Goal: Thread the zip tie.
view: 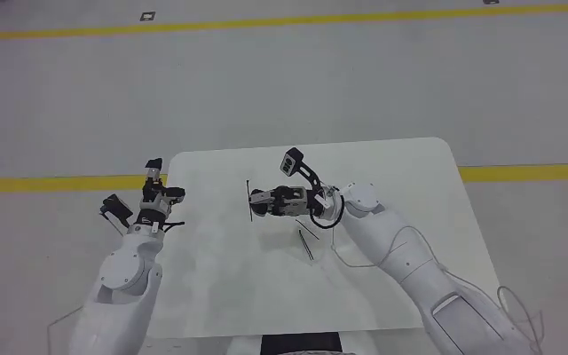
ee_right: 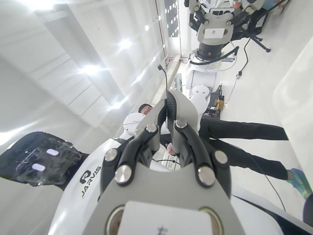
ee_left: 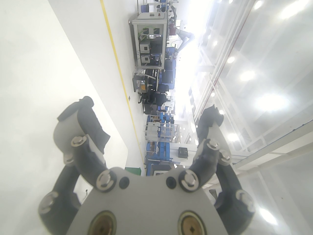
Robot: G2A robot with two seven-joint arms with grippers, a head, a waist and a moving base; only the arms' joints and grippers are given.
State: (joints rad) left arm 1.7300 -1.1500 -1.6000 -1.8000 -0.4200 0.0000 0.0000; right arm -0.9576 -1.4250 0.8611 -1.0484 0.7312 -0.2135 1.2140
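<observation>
Top: my right gripper [view: 259,202] is over the middle of the table [view: 399,177], clamped on one zip tie [view: 248,191]. The tie runs straight out both sides of the jaws, no loop. My left gripper [view: 160,197] sits at the table's left edge, well apart. Spare ties [view: 306,241] lie near my right wrist.
Left wrist: fingers [ee_left: 83,123] spread wide, nothing between them.
Right wrist: the strap is pinched, head end free beyond the tips.
My read: pickup done, threading not started.
</observation>
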